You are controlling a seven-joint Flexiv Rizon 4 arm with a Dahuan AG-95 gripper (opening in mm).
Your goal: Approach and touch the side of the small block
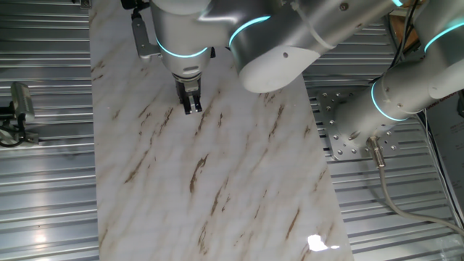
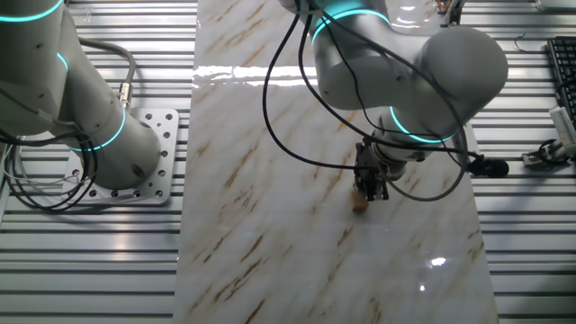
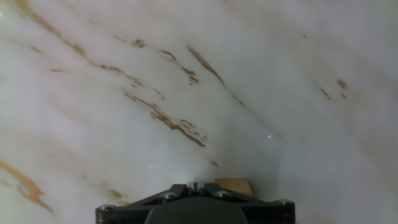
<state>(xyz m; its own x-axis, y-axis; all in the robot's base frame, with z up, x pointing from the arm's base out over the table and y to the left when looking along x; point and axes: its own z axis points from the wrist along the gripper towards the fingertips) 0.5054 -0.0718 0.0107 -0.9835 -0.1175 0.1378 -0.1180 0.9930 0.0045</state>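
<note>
Small block (image 2: pixel 360 202) on the marble table (image 2: pixel 270 225), tan cube right at the tip of the tool (image 2: pixel 371 191), whose black fingers look pressed together, holding nothing.

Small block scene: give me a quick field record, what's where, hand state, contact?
surface: marble-pattern table
small block: tan cube, lying on the table
hand: low over the table, fingers pointing down
hand vs block: block right beside the fingertips; at the lower frame edge in the hand view
contact: cannot tell, too close to separate
jaws: shut
block in the first fixed view: hidden
</note>
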